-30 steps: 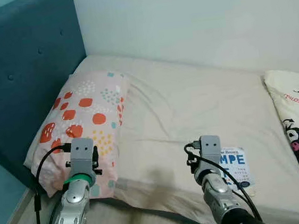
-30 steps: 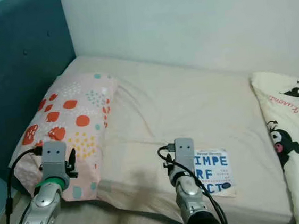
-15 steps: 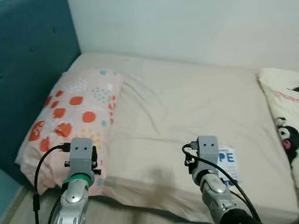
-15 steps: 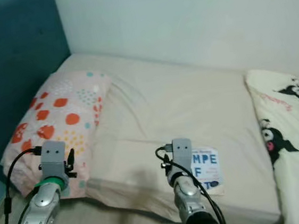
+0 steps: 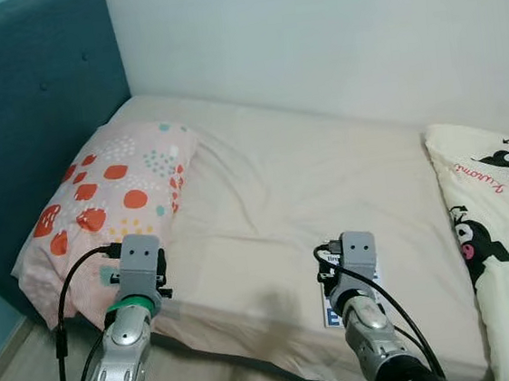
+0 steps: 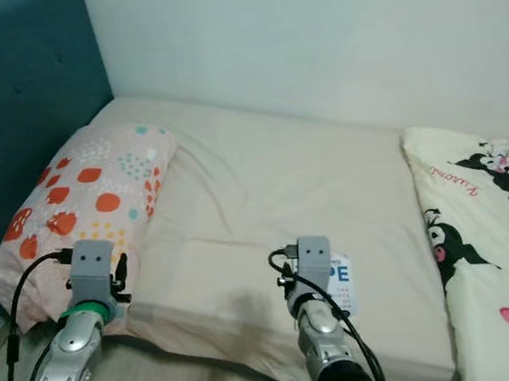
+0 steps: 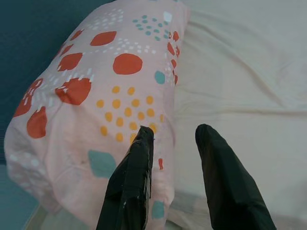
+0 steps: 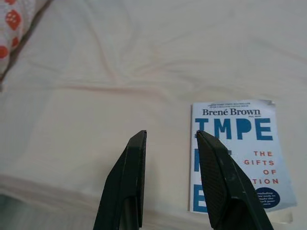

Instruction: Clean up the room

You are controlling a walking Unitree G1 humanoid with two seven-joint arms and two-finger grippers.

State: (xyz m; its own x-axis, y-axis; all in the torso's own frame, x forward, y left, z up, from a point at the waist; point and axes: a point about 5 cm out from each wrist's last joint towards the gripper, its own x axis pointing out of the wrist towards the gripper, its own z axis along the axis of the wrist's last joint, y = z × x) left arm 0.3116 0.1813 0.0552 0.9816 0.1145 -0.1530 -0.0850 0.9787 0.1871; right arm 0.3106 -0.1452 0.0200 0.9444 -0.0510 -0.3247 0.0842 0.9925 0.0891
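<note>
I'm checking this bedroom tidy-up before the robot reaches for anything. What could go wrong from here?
The book lies flat on the soft bed sheet near the mattress edge, so the open right gripper, hovering beside it, may nudge it off or pinch sheet instead of cover. The open left gripper hangs over the pillow and could snag its cover.

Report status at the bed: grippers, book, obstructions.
Left gripper open over spotted pink pillow. Right gripper open above white-and-blue paperback book, flat on beige sheet. Nothing between.

Left claw (image 7: 173,135) fingers parted above spotted pillow (image 7: 96,105) edge; beige sheet (image 7: 240,76) beside; teal headboard (image 7: 29,33) behind
</note>
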